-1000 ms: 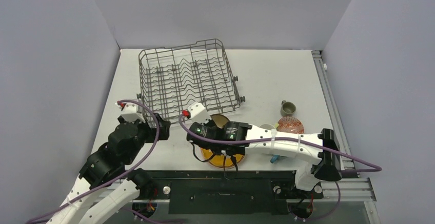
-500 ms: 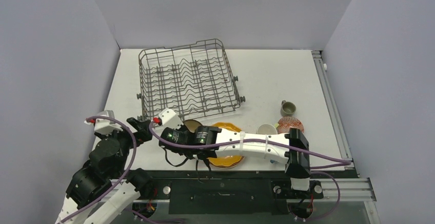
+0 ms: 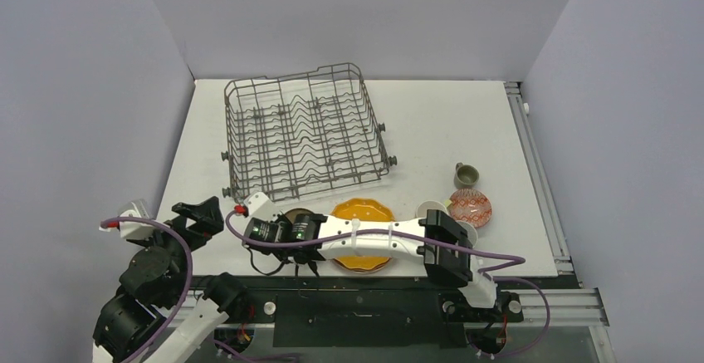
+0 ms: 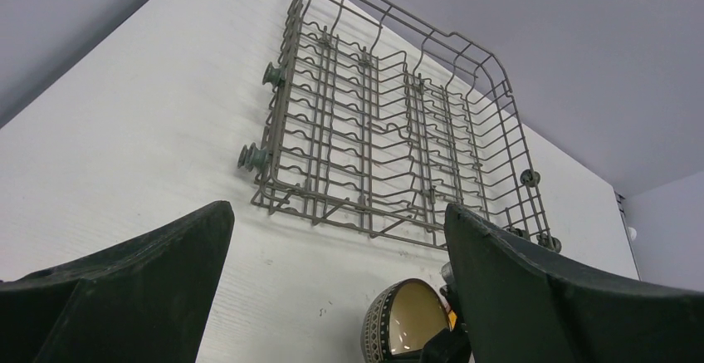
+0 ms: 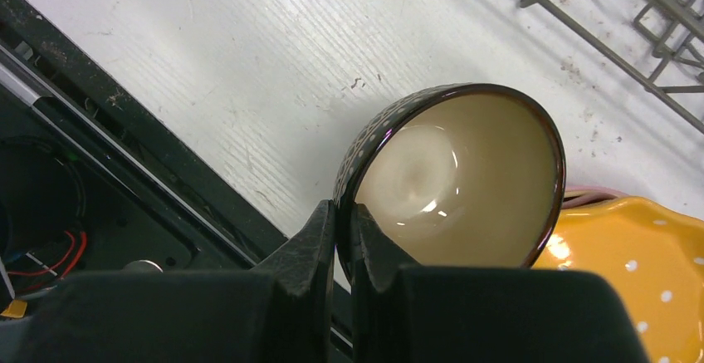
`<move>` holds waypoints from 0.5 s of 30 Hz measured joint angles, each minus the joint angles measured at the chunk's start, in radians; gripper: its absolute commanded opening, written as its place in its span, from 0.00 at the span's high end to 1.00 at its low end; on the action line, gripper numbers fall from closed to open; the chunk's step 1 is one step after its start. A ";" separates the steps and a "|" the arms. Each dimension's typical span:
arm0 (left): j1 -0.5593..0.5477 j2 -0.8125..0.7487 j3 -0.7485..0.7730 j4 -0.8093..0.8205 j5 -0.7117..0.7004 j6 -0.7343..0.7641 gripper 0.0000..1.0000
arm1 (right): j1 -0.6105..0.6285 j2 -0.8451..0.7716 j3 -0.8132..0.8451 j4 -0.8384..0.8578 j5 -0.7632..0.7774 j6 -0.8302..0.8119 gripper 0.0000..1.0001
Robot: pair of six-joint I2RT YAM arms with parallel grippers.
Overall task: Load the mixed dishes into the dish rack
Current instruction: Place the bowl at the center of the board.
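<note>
The grey wire dish rack (image 3: 299, 134) stands empty at the back left; it also shows in the left wrist view (image 4: 398, 130). My right gripper (image 5: 342, 213) is shut on the rim of the dark brown bowl (image 5: 465, 180), cream inside, held tilted just above the table near the rack's front edge (image 3: 293, 213). The bowl also shows in the left wrist view (image 4: 407, 330). My left gripper (image 4: 336, 213) is open and empty, left of the bowl (image 3: 199, 213). An orange dotted plate (image 3: 363, 212) tops a stack beside the bowl, with a pink rim (image 5: 589, 193) under it.
A grey mug (image 3: 465, 174), a patterned bowl (image 3: 471, 208) and a pale-yellow mug (image 3: 430, 209) sit at the front right. The right arm (image 3: 382, 238) lies across the near edge. The black base rail (image 5: 100, 147) is close beside the bowl.
The right arm has swung left with the bowl, its forearm still over the orange plate. The left arm has drawn back to the left and toward the near edge.
</note>
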 measured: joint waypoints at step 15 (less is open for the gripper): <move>0.072 0.002 0.000 0.001 0.017 0.001 0.04 | -0.003 0.095 0.027 0.020 -0.018 0.007 1.00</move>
